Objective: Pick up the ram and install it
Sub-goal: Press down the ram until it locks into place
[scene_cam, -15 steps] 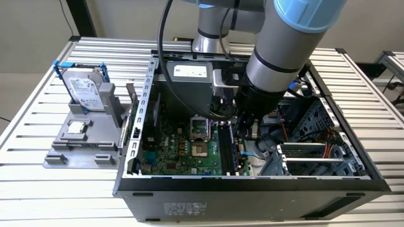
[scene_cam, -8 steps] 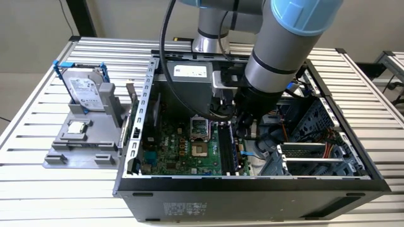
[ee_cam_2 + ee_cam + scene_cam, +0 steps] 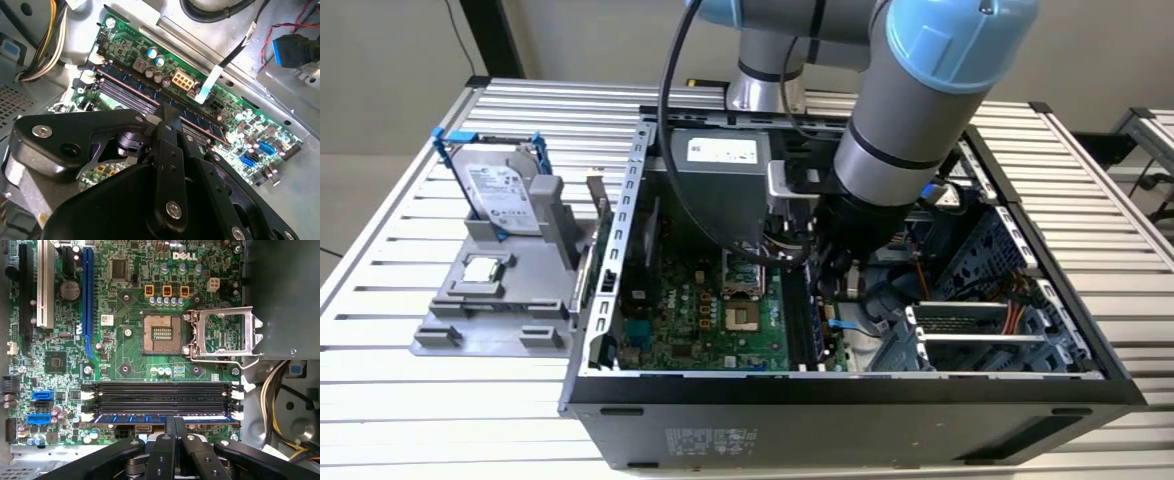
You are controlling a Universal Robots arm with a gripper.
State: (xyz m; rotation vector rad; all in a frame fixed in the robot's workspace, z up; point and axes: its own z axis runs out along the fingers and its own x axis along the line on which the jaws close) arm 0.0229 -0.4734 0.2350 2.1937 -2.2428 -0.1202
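Claw over the ram in the outermost memory slot of the motherboard.

In the first wrist view the ram — a blue-green stick — lies along the last of the black slots, at the board's edge, between white end clips; the claw's fingers are drawn narrow, their tips meeting at the stick's upper edge near its middle, though a firm grip cannot be confirmed. The open processor socket sits beyond the slots. In the exterior view the arm reaches down into the open computer case on the slatted desk; a hard drive stands in a grey holder towards the desk's edge at the exterior view's left.
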